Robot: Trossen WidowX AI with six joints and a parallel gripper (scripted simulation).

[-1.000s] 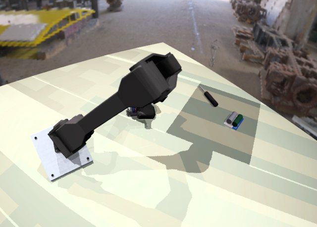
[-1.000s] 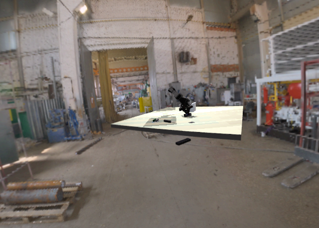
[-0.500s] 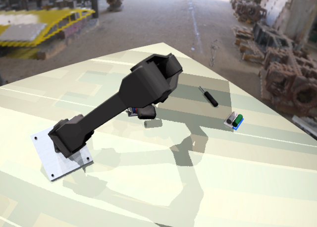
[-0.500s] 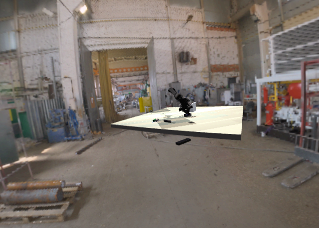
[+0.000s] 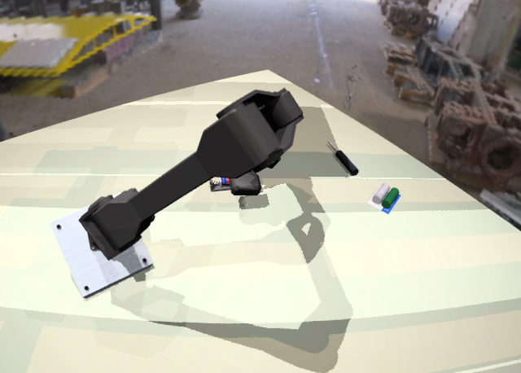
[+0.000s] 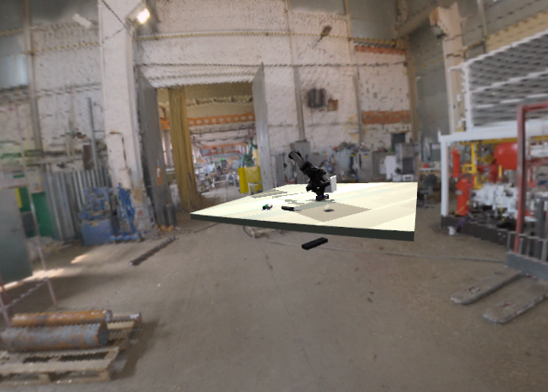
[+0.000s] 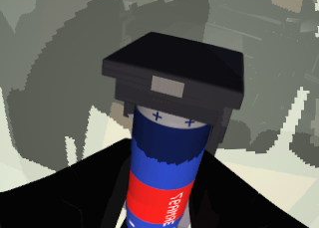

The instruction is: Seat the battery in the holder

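The blue battery (image 7: 161, 173) (image 5: 225, 180) has a red band and a pale band with plus marks. In the wrist view its terminal end points up the frame and is hidden beneath the lip end of the black holder (image 7: 174, 64) (image 5: 217, 188). The pale band shows right at the lip's lower edge. My gripper (image 7: 163, 155) is shut on the battery, with a dark finger on each side. The battery's flat end and the spring are out of sight. Whether the battery lies fully flat, I cannot tell.
A black screwdriver (image 5: 347, 163) (image 6: 288, 208) lies to the right of the arm in the top view. Farther right, a green cylinder (image 5: 391, 197) and a white cylinder (image 5: 381, 192) lie on a blue and white card. The arm's metal base plate (image 5: 76, 251) is at the left.
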